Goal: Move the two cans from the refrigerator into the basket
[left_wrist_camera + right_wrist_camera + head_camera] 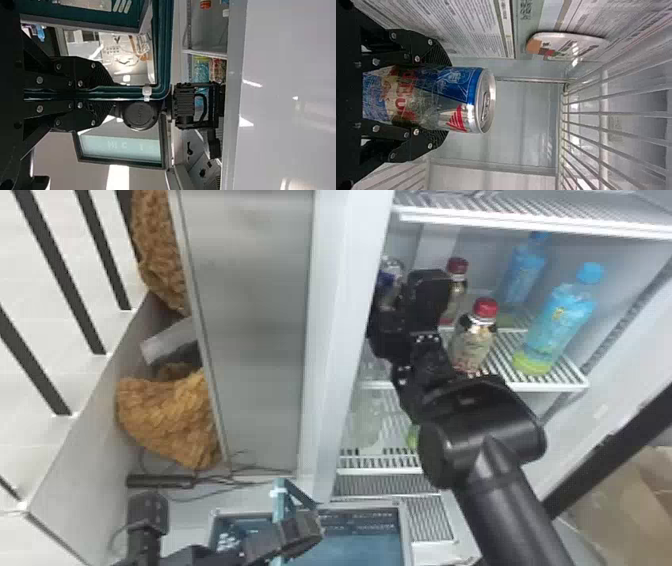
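Pinching blue-silver can (461, 99): right tool (427, 297); left tool (299, 532) clamping basket handle (126, 93).

Shop-like corner | drinks fridge (342, 315) | bottles (472, 347) on slatted shelves (555, 388)

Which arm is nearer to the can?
Right: its tool grips the can. The left tool is lower, outside the fridge, holding a teal handle.

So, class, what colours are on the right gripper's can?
The can is mainly blue, silver and red, clearest in the right wrist view.
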Controlling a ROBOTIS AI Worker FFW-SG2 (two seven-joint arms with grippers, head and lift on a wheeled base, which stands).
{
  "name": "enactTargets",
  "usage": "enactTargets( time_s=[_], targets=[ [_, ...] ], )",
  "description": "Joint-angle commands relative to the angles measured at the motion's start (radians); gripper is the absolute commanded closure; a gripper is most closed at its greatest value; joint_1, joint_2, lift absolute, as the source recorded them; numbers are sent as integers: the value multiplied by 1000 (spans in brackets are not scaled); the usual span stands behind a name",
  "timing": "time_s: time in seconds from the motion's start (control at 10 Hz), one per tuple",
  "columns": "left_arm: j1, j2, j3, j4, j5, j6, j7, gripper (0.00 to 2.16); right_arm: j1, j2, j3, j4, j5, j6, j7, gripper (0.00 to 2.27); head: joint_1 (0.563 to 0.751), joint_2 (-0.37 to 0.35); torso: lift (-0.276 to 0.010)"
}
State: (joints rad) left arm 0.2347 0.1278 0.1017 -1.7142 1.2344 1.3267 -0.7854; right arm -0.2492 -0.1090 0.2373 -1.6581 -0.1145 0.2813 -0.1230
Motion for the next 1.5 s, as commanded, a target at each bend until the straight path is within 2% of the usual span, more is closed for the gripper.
enactTargets(
  time_s=[0.0, 1.0, 1.4],
  targets=[
    [1, 0, 0, 0, 0, 1, 0, 1191, 45, -9, 0, -66, -17, 23, 0, 1211, 695, -140, -31],
    [8, -7, 4, 0, -2, 1, 0, 1191, 384, -64, -72, -535, -105, 158, -21, 1211, 695, -175, -31],
    [11, -8, 6, 0, -2, -1, 0, 1191, 566, -66, -134, -724, -139, 236, -21, 1211, 695, -203, -31]
  ],
)
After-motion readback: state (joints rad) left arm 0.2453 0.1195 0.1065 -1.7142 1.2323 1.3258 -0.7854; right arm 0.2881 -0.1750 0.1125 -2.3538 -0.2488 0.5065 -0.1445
